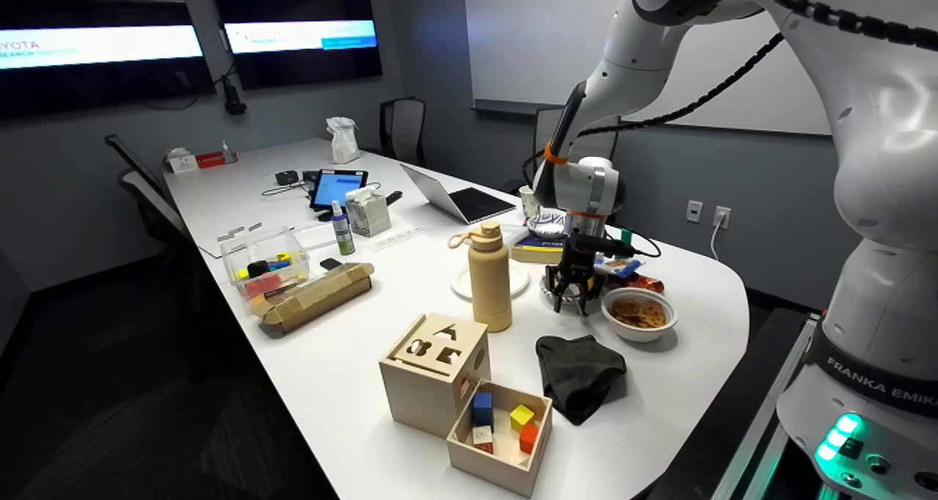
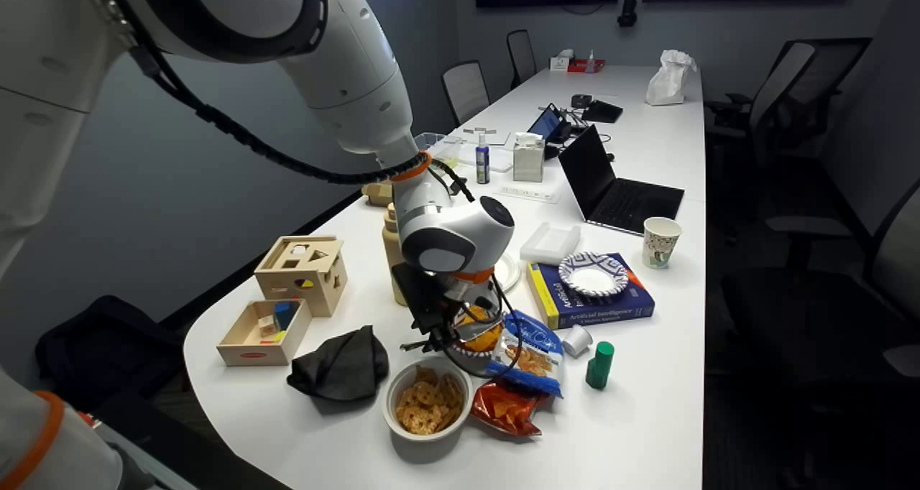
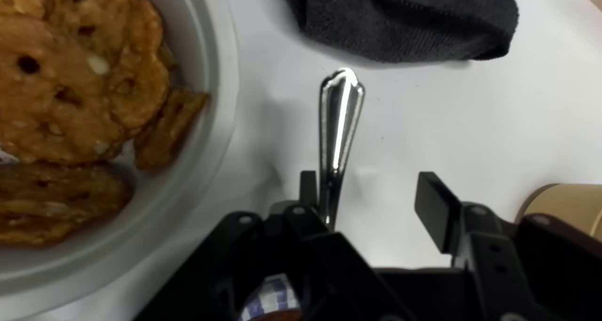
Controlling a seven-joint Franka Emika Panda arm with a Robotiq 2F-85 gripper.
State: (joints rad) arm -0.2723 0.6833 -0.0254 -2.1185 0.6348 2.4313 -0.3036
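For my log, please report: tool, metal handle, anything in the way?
Tool open. Handle seen between jaws, not gripped. White bowl close by, may crowd tool.

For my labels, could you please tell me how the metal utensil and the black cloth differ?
The metal utensil is shiny and slender; the black cloth is matte and broad. The utensil runs between the sides of the open end effector, while the cloth lies rumpled outside it. Both show against the white table in the wrist view.
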